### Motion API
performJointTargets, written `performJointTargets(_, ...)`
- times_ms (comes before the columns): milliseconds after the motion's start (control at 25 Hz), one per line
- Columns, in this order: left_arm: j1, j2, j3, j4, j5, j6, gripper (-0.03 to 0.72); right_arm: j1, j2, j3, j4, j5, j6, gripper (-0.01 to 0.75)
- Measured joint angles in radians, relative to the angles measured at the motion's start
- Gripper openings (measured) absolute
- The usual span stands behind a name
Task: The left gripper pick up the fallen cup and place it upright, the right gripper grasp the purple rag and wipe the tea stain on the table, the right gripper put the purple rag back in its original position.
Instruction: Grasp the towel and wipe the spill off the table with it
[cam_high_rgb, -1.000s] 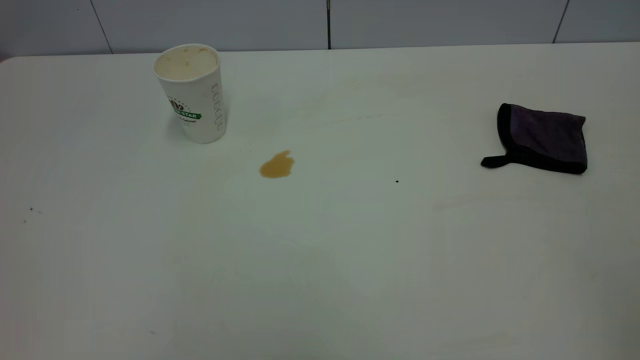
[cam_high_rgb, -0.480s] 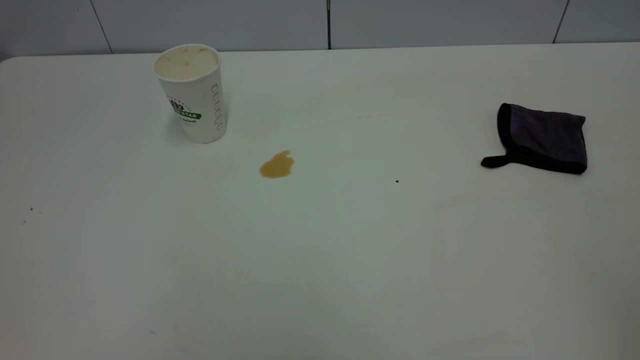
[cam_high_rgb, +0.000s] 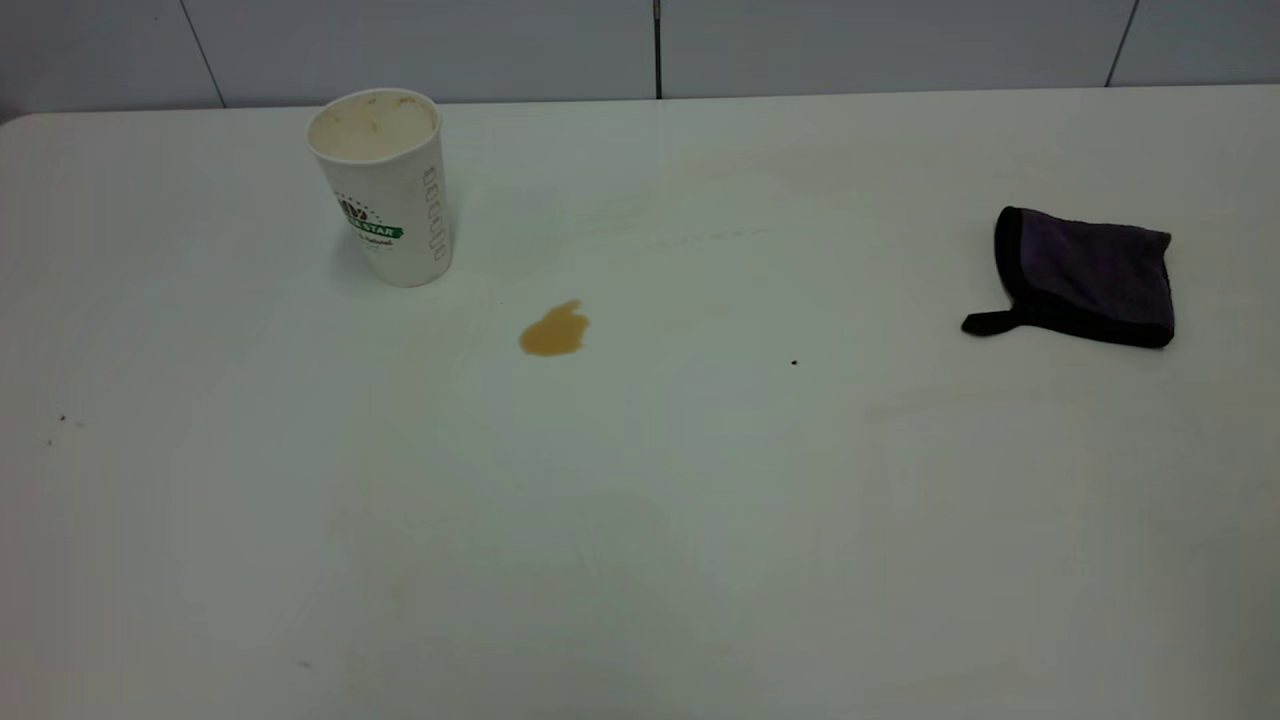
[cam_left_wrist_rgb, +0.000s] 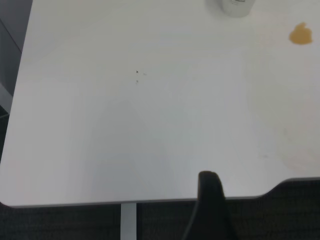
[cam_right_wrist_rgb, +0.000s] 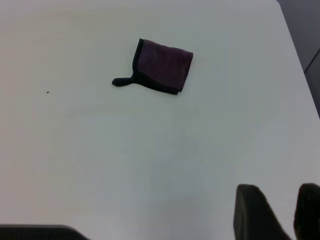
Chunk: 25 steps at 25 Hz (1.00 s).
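The white paper cup (cam_high_rgb: 385, 190) stands upright at the back left of the table (cam_high_rgb: 640, 520), its tea-stained inside showing. Its base shows in the left wrist view (cam_left_wrist_rgb: 235, 6). The amber tea stain (cam_high_rgb: 553, 330) lies to the right of the cup and nearer the front; it also shows in the left wrist view (cam_left_wrist_rgb: 300, 34). The purple rag (cam_high_rgb: 1090, 275) lies flat at the right, and in the right wrist view (cam_right_wrist_rgb: 162, 66). My left gripper (cam_left_wrist_rgb: 210, 200) hangs over the table's near edge, far from the cup. My right gripper (cam_right_wrist_rgb: 287, 207) is part open and empty, well short of the rag.
A grey panelled wall (cam_high_rgb: 640, 45) runs behind the table. A tiny black speck (cam_high_rgb: 794, 362) lies between the stain and the rag. The table's left edge and a white leg (cam_left_wrist_rgb: 128, 222) show in the left wrist view.
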Motion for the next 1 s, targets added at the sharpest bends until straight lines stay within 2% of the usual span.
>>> performJointTargets(880,0.0,0.0,0.0,0.0,0.0,0.0,0.589,0.0,0.0,0.0,0.0,0.0,0.004,0.238)
performJointTargets(1000,0.0,0.0,0.0,0.0,0.0,0.0,0.589,0.0,0.016,-0.01,-0.022,-0.008,0.01,0.268)
